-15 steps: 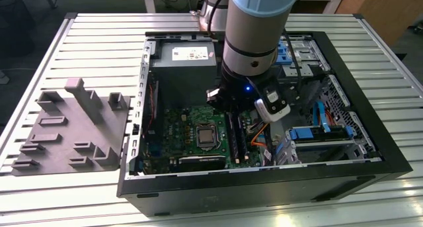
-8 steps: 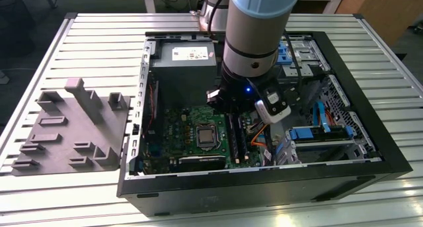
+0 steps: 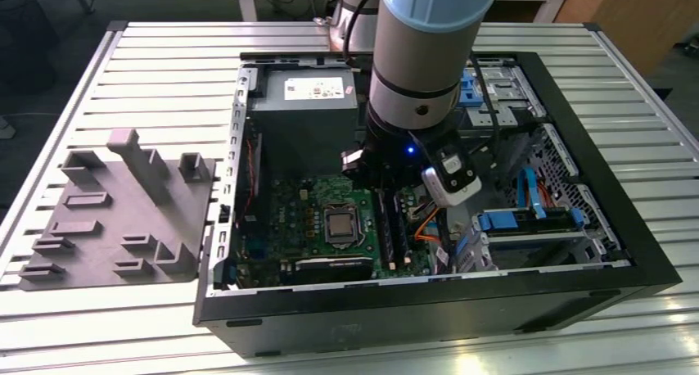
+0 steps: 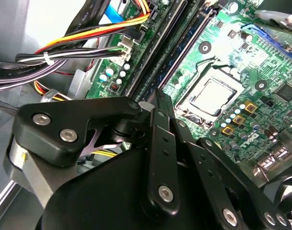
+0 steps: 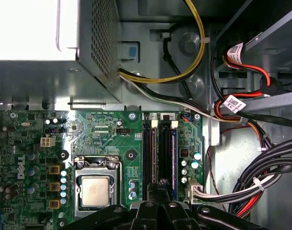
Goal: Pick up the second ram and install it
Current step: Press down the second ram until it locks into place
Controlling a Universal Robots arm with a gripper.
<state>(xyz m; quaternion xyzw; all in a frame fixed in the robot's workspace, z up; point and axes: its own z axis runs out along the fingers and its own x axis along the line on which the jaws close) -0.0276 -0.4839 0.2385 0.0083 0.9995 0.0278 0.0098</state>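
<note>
1. The arm reaches down into the open computer case (image 3: 224, 252), with its gripper (image 3: 377, 182) low over the green motherboard (image 3: 290, 219), right above the memory slots (image 5: 160, 153) that run beside the CPU socket (image 5: 95, 189).
2. In the first wrist view the gripper (image 5: 160, 191) sits at the near end of those slots. Its fingers appear drawn close together over a thin dark edge that lines up with a slot, most likely the second RAM stick (image 5: 161, 184); I cannot tell for certain whether it is pinched between them.
3. At least one slot already looks filled by a module with a blue label (image 5: 173, 143), so I judge the first stick to be in place.
4. The pick-up seems done, since the gray parts tray (image 3: 114, 211) on the exterior view's left stands well apart from the arm.
5. Whether the stick is fully pressed home, with the white end latches (image 5: 154, 123) closed, cannot be made out; I judge seating to be in hand or just finishing.
</note>
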